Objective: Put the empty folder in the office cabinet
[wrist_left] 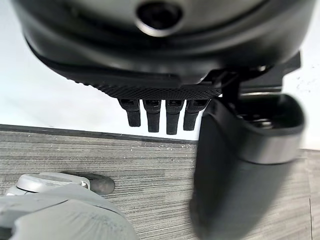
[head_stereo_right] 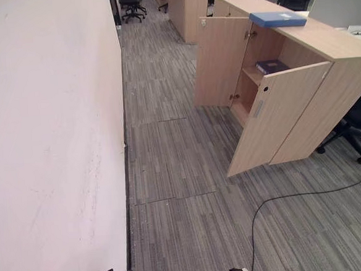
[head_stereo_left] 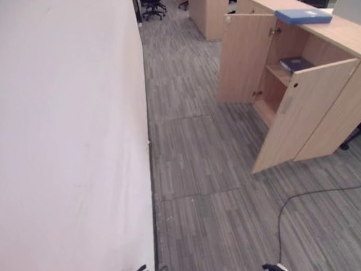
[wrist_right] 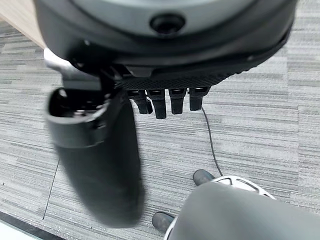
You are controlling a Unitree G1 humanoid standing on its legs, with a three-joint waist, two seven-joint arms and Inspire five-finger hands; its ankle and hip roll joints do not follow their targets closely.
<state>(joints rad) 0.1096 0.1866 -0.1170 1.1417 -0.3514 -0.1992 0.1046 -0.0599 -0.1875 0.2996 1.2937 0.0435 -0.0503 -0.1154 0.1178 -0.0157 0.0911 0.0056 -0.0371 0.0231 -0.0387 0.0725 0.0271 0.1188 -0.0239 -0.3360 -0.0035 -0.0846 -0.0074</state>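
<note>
Folder (head_stereo_left: 303, 16): blue, flat, closed; lies on the cabinet's top near its front edge, above the open compartment, one end slightly overhanging; nothing touches it. Cabinet (head_stereo_left: 340, 109): light wood, low and long, standing on grey carpet at the right of the aisle; both doors swung wide open; the near door (head_stereo_left: 303, 114) angles outward toward the aisle, the far door (head_stereo_left: 244, 56) stands away from the opening; one shelf (head_stereo_left: 278, 74) visible inside, carrying a dark blue book (head_stereo_left: 296, 63) lying flat.
</note>
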